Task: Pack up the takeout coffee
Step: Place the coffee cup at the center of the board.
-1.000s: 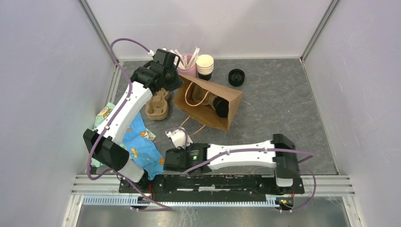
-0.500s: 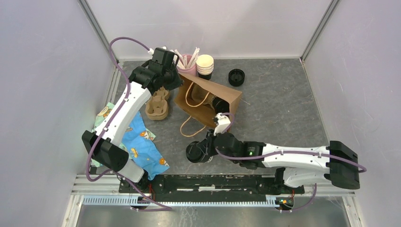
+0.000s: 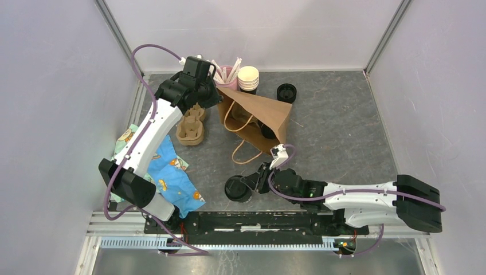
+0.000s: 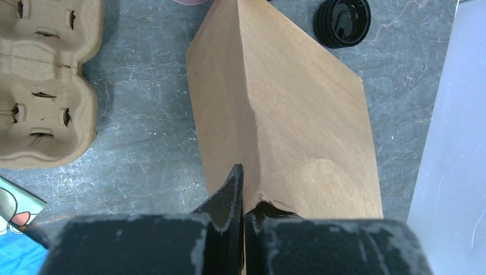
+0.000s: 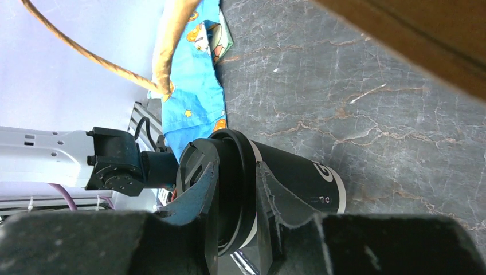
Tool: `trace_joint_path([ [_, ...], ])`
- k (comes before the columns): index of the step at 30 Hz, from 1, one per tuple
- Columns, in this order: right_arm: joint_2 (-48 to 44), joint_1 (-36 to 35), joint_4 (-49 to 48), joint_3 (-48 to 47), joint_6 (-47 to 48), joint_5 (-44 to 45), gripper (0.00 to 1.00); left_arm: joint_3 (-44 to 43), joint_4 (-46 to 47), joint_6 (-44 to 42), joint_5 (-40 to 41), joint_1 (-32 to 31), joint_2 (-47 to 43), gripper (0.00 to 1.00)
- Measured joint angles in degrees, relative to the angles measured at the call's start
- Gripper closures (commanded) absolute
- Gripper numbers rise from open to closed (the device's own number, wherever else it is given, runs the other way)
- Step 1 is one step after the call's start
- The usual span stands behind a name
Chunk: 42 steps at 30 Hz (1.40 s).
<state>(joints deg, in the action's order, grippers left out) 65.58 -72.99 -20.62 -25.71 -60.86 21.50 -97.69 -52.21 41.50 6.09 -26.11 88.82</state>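
The takeout coffee [image 3: 237, 188], a black cup with a black lid, stands upright near the table's front. My right gripper [image 3: 256, 180] is shut on its lid rim, one finger on each side of the lid [image 5: 240, 183]; the cup body [image 5: 304, 179] points down to the table. The brown paper bag [image 3: 259, 113] lies tilted at the back, mouth and rope handles [image 3: 245, 154] toward the cup. A dark cup shows inside the mouth. My left gripper [image 4: 243, 192] is shut on the bag's [image 4: 286, 109] back edge.
A cardboard cup carrier [image 3: 190, 127] sits left of the bag. At the back stand a pink cup of stirrers [image 3: 227, 77], a stack of cream-rimmed cups [image 3: 248, 79] and black lids [image 3: 286, 93]. A blue patterned cloth [image 3: 172, 172] lies front left.
The right arm has swung out to the right and its wrist now sits right of the cup. The left gripper has turned and raised the bag, bringing its mouth round toward the near side.
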Motion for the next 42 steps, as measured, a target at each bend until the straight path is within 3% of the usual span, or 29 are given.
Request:
trace_joint_path([
  [4,-0.2,0.0,-0.8,1.2,0.0,-0.1,0.72,0.0,0.0,0.0,-0.5,0.0,0.0,0.98],
  [14,-3.8,0.0,2.3,2.0,1.5,-0.9,0.25,0.0,0.0,0.0,-2.2,0.0,-0.1,0.98],
  [19,-7.7,0.0,11.9,0.0,5.8,-2.4,0.18,0.9,0.6,0.0,-4.5,0.0,-1.0,0.98],
  [23,-10.9,0.0,29.0,-8.1,13.2,-4.5,0.04,3.2,2.0,0.0,-7.1,0.0,-2.6,0.98],
  [33,-24.9,0.0,57.4,-19.7,27.6,-11.9,0.02,13.6,11.0,0.0,-13.6,0.0,-8.1,0.98],
  [39,-23.8,0.0,70.9,-27.5,30.2,-11.1,0.02,18.3,17.6,0.1,-15.9,0.0,-10.2,0.98],
  [42,-20.5,0.0,75.9,-37.1,30.9,-9.4,0.02,21.2,21.4,0.1,-17.2,0.1,-11.5,0.98],
])
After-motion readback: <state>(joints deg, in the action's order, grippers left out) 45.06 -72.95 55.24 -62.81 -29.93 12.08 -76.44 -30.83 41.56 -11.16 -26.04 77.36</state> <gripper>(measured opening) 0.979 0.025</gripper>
